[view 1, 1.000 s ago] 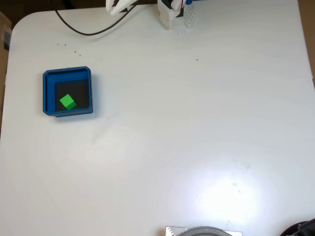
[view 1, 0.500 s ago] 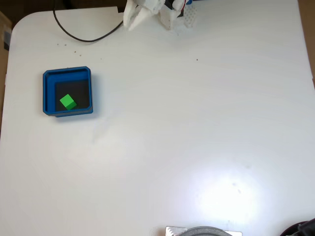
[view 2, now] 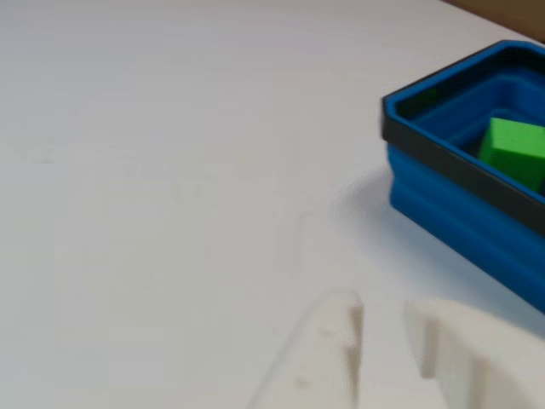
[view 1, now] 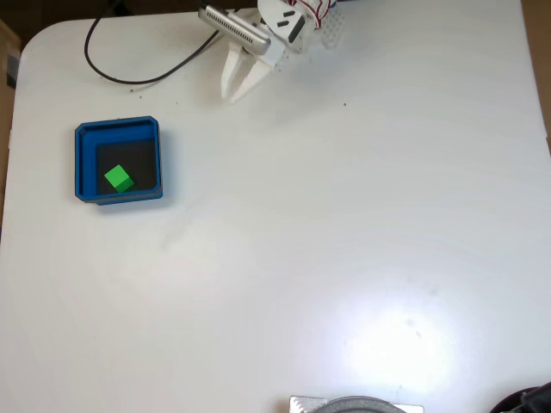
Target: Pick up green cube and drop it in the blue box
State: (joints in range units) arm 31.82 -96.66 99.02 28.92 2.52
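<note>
The green cube [view 1: 119, 179] lies inside the blue box [view 1: 117, 126] at the left of the white table in the fixed view, on the box's dark floor near its lower left part. In the other view the green cube [view 2: 515, 149] shows over the wall of the blue box [view 2: 451, 204] at the right. My white gripper [view 1: 234, 95] hangs near the table's top edge, far to the upper right of the box, tilted nearly level. In the other view the gripper [view 2: 383, 311] stands open, a small gap between its fingers [view 2: 341, 319] and nothing in it.
A black cable [view 1: 146, 58] loops across the top left of the table. The arm's base [view 1: 301, 21] sits at the top edge. A grey round object [view 1: 357, 404] and a dark object [view 1: 525, 400] touch the bottom edge.
The gripper has swung out from the top edge, down over the table. The cable has shifted slightly with it. Cube and box have not moved.
</note>
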